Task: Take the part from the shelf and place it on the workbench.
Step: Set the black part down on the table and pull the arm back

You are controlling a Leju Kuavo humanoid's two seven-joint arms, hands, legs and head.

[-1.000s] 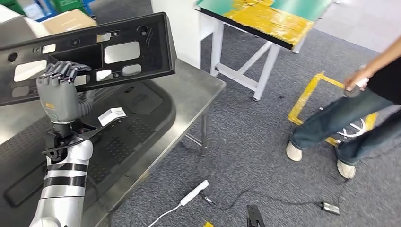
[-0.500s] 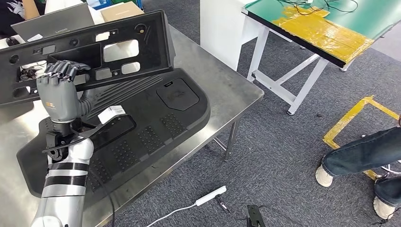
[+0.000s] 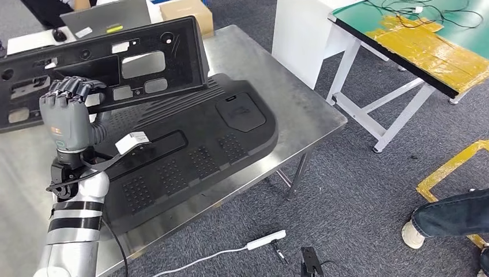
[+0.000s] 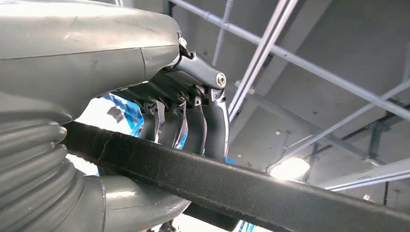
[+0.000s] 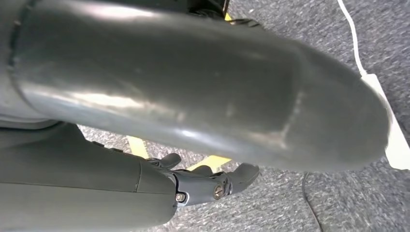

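My left hand [image 3: 66, 112] grips the lower edge of a long black plastic panel [image 3: 144, 43] with several cut-outs, holding it upright and tilted above the steel workbench [image 3: 271, 75]. The left wrist view shows the fingers [image 4: 183, 116] hooked over the panel's dark edge [image 4: 232, 186], with the thumb beneath it. A large black moulded part [image 3: 196, 144] lies flat on the bench below the held panel. My right hand [image 5: 208, 186] hangs low over grey carpet with nothing in it, its fingers loosely extended.
A green and yellow table [image 3: 427, 40] and a white cabinet [image 3: 300, 34] stand to the right. A laptop [image 3: 98, 17] and a cardboard box [image 3: 184, 11] sit at the bench's far side. On the carpet lie a white power strip [image 3: 265, 239] and yellow tape [image 3: 450, 167]. A person's leg [image 3: 455, 213] is at the right edge.
The camera has turned, so the workbench fills more of the view and the person has slid to the right edge. My left hand keeps its hold on the panel.
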